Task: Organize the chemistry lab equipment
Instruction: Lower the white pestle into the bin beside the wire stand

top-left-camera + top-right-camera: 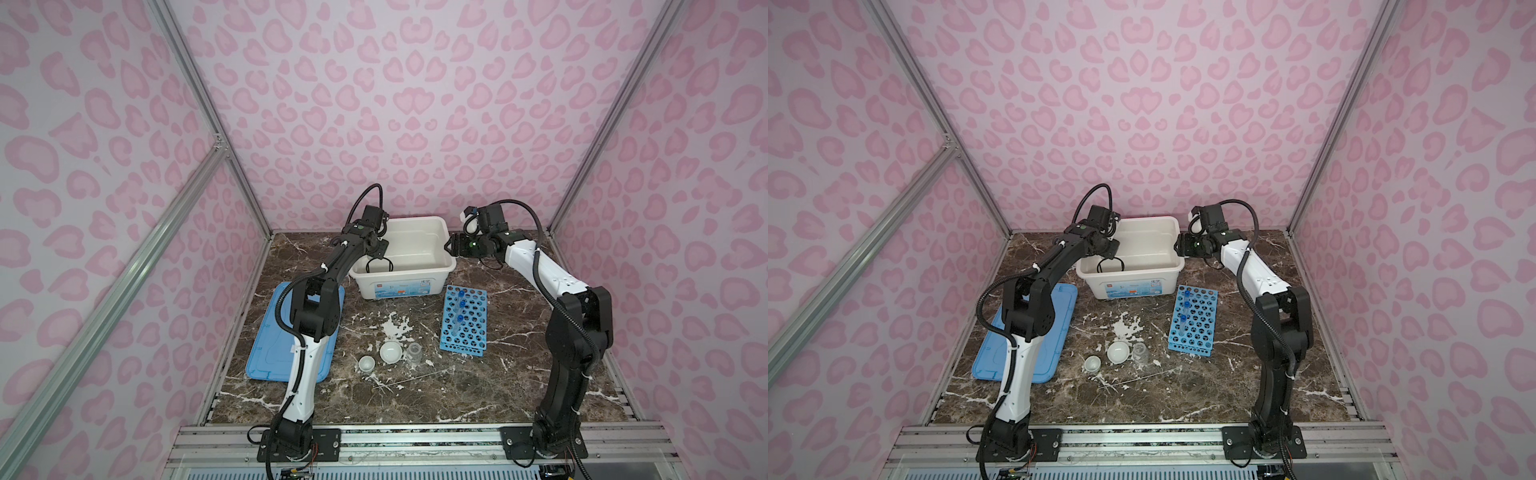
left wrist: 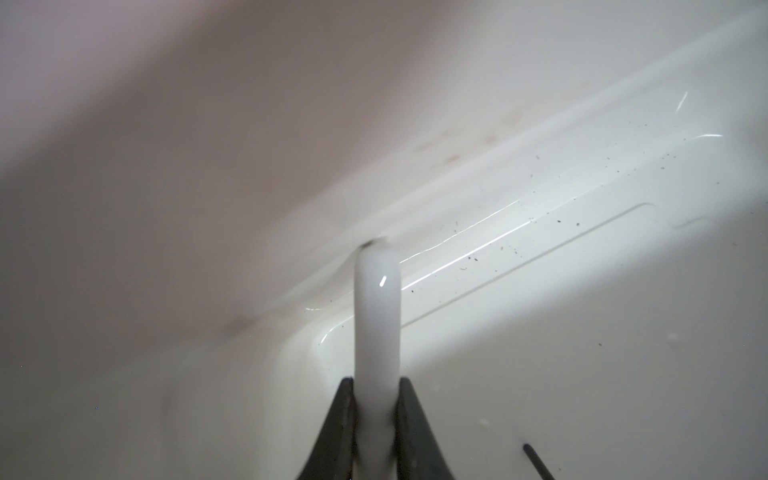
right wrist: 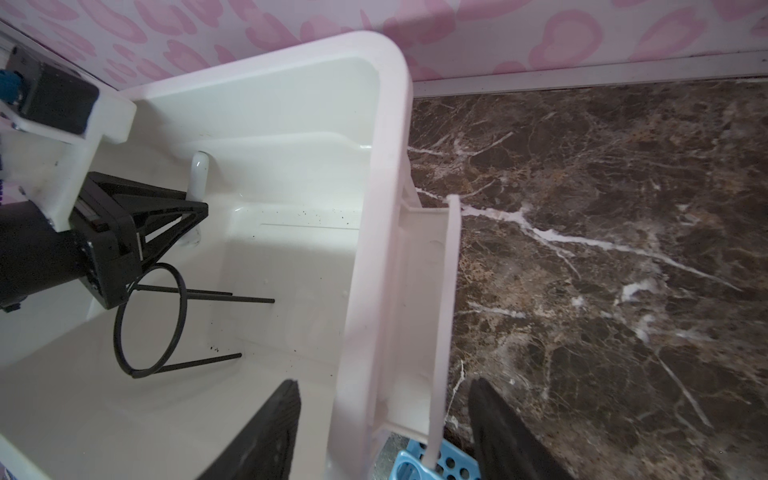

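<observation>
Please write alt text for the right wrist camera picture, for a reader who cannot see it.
The left pincer holds a white pestle inside a white box, close to a black wire stand that is also in the box. The right pincer is open, with one finger on each side of the box's side wall, and a brown marble table lies beyond.

White pestle [image 3: 198,174] and tipped ring stand [image 3: 208,361] inside box [image 3: 374,208]; cup [image 1: 366,364], dish [image 1: 391,352], beaker [image 1: 412,352] outside.

White-and-black arms [image 1: 305,365], corrugated black cables [image 1: 539,274], ribbed black right claw [image 3: 384,386]
</observation>
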Controlling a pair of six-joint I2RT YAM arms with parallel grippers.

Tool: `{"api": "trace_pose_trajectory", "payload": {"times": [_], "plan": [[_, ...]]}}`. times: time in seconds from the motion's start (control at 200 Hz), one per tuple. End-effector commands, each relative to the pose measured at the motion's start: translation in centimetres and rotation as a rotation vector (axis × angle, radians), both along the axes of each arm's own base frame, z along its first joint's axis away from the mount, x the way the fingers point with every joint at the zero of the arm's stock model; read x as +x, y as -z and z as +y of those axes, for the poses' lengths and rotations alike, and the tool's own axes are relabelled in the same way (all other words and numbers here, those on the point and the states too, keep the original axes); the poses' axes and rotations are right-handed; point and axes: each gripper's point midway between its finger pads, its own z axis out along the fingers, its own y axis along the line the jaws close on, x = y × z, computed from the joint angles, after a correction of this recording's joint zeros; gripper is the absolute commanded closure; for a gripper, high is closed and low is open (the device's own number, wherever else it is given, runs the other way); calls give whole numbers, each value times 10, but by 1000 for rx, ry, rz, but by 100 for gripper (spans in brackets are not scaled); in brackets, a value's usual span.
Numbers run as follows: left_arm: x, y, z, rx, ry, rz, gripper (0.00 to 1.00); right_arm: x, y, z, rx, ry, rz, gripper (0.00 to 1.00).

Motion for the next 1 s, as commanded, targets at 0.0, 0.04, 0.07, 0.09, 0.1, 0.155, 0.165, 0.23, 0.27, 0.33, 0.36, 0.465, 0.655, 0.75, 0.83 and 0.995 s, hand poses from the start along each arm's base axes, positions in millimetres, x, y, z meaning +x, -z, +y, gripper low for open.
{"api": "trace_pose_trajectory", "payload": {"times": [0.0,0.04,0.07,0.09,0.1,0.155,0.165,0.23,0.27,0.33,0.36,0.465,0.655,0.75,0.83,0.995], "plan": [[-18,7,-3,-20,18,58,95,-1,2,3,3,-6,10,34],[-18,2,-4,-27,24,39,95,-1,2,3,3,-7,10,34],[-18,0,-4,-31,29,30,95,-1,2,3,4,-8,11,34],[-18,-2,-5,-33,34,23,95,-1,3,3,4,-8,12,34],[-19,-3,-5,-34,36,20,95,-1,3,3,3,-8,12,34],[-19,-6,-6,-32,52,3,95,-2,4,3,3,-9,14,34],[-19,-5,-6,-29,53,3,95,-2,4,3,3,-9,15,34],[-21,-5,-5,-24,65,2,95,-2,5,3,3,-9,17,34],[-23,-2,-5,-19,69,15,95,-2,5,4,5,-12,16,34],[-26,3,-5,-11,76,42,95,-2,4,4,6,-13,15,34],[-28,6,-6,-9,81,54,95,-2,4,4,7,-13,15,34],[-33,15,-3,-1,71,85,95,-1,3,4,8,-11,12,34],[-36,21,-2,11,84,108,95,-1,4,4,5,-11,13,34],[-37,25,-2,21,99,119,95,-2,6,3,4,-10,17,34],[-41,31,-2,36,120,139,95,-2,6,2,1,-9,16,33],[-49,40,2,72,160,173,95,-2,7,2,3,-8,18,33]]}}
